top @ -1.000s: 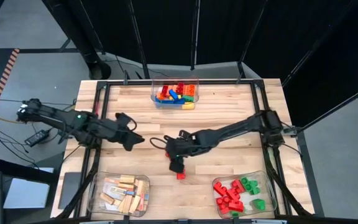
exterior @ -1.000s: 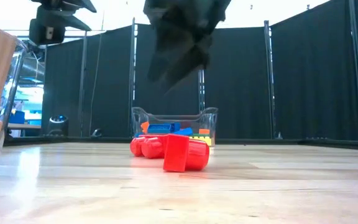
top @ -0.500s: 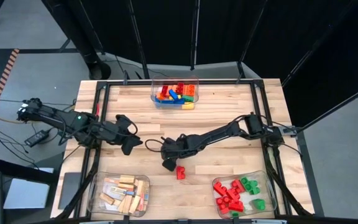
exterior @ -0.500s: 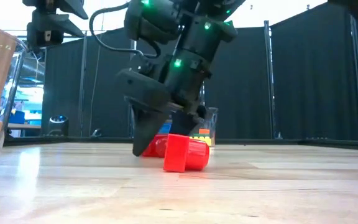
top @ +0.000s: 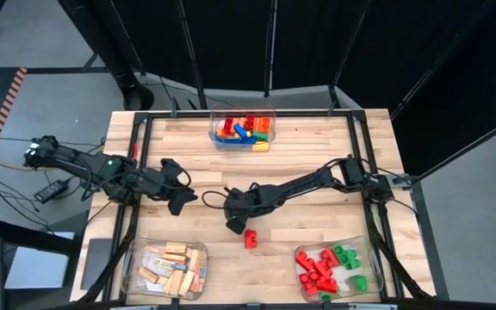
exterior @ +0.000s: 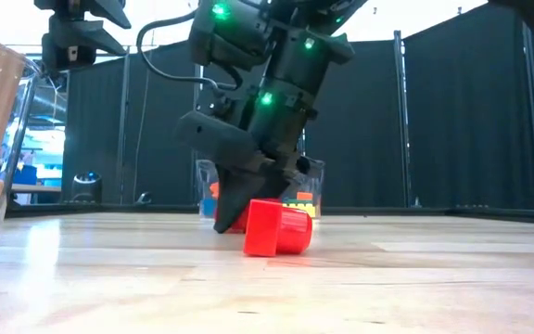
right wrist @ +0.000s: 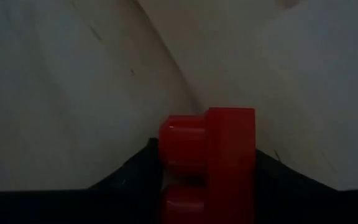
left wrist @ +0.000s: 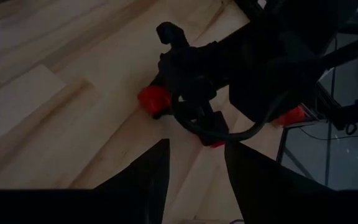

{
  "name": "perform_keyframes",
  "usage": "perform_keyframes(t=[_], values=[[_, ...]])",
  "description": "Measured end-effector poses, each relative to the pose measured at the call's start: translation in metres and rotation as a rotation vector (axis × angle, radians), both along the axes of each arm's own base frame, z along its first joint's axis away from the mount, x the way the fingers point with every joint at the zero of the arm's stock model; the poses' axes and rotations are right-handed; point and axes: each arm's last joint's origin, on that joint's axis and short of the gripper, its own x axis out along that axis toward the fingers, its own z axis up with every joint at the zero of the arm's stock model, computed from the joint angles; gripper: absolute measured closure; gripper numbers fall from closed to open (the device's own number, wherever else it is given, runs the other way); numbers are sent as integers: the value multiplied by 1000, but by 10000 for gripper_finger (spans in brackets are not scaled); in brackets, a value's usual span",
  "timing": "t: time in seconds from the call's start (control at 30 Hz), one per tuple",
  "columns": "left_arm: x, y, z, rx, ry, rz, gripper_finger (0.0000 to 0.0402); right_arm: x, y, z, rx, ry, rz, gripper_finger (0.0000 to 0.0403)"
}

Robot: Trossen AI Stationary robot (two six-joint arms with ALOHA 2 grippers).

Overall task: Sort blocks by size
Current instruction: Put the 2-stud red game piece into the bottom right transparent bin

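Two red studded blocks lie on the table near its middle. The nearer block [exterior: 278,230] [top: 250,238] lies free on its side. My right gripper [top: 234,226] [exterior: 237,215] is down at the table, shut on the farther block [right wrist: 209,155], which the gripper hides in the high view. My left gripper [top: 182,200] [left wrist: 194,180] hovers open above the table's left middle, nothing between its fingers, looking toward the right gripper. My right gripper has the farther red block between its two fingers: one finger [right wrist: 138,165] is at the studded side [right wrist: 169,146], the other at the opposite flat side [right wrist: 250,149]. The fingers slant steeply down from above. The block is down at the table top.
A clear bin of mixed coloured blocks [top: 244,129] stands at the far middle. A bin of wooden bars [top: 172,265] is near left, and a bin of red and green blocks [top: 330,269] near right. Bare wood lies between them.
My right gripper has come down from above the two red blocks to the table, shifting slightly left. Its fingers stood wide around the farther block, then shut on it. Both blocks have stayed in place.
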Motion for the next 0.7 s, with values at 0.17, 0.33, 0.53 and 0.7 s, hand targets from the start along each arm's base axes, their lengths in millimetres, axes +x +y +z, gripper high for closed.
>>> perform_keyframes(t=[0.17,0.33,0.53,0.7], values=[[0,0,0,17,0,-13,239,-21,1,51,-1,9,22,222],[0,0,0,31,0,-23,239,-71,20,144,2,-63,37,222],[0,0,0,52,2,-33,239,-148,72,204,113,-92,-35,222],[0,0,0,55,3,-31,239,-197,126,206,191,-43,-160,222]])
